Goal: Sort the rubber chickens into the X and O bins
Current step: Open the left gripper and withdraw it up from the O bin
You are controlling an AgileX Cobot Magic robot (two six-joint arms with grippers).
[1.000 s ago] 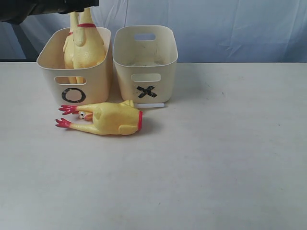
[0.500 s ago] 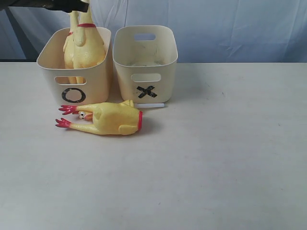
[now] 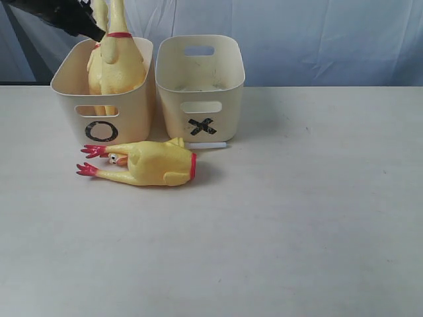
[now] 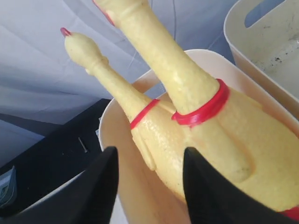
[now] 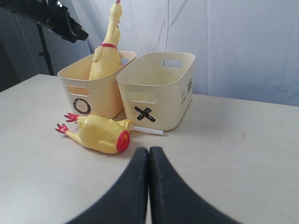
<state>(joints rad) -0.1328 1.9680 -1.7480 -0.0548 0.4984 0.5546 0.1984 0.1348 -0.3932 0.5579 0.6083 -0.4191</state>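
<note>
Two long yellow rubber chickens [image 3: 117,66] stand upright in the O bin [image 3: 132,115], necks up, each with a red band [image 4: 205,109]. A shorter chicken [image 3: 155,165] lies on its side on the table in front of both bins, red feet to the left. The X bin [image 3: 172,109] holds no chicken. My left gripper [image 3: 92,30] hangs open beside the chickens' necks, above the O bin's far left rim; in its wrist view the left gripper [image 4: 150,151] holds nothing. My right gripper [image 5: 148,149] is shut and empty, high over the table, facing the bins.
A thin white stick [image 3: 206,144] lies on the table against the foot of the X bin. A pale blue cloth backdrop [image 3: 317,39] hangs behind the table. Dark stands [image 5: 44,46] rise at the far left.
My left arm has drawn back to the left, off the tops of the two chickens in the O bin. The chickens and bins have not moved.
</note>
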